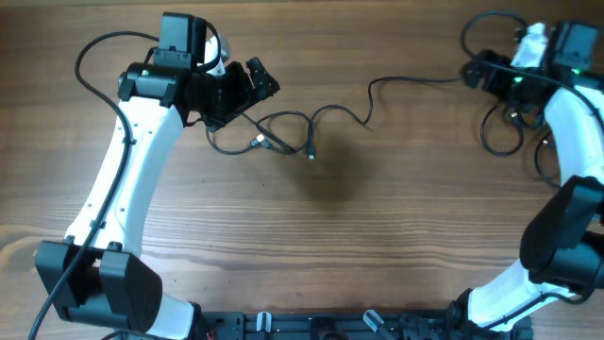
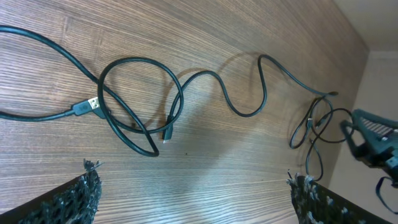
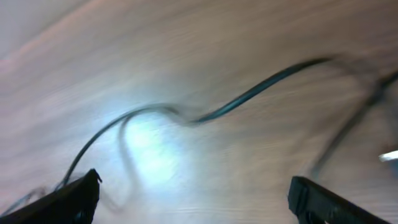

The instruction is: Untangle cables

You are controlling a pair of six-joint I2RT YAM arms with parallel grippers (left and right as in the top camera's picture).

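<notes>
The thin black cables [image 1: 283, 127] lie on the wooden table in loose crossing loops, right of my left gripper [image 1: 261, 79]. One strand [image 1: 415, 82] runs right to my right gripper [image 1: 478, 74], with more loops [image 1: 498, 132] below it. The left wrist view shows the loops [image 2: 138, 99], a flat plug [image 2: 87, 107] and a small plug [image 2: 167, 134] beyond my left gripper [image 2: 196, 190], which is open and empty. The right wrist view is blurred: a cable [image 3: 249, 96] crosses the wood ahead of my right gripper [image 3: 196, 194], open with nothing between its fingers.
A thicker black cable [image 1: 92, 59] arcs off the left arm [image 1: 132, 179]. The right arm [image 1: 571, 142] stands over the loops at the table's right edge. Both arm bases [image 1: 104, 283] sit at the front edge. Bare wood [image 1: 330, 236] lies between them.
</notes>
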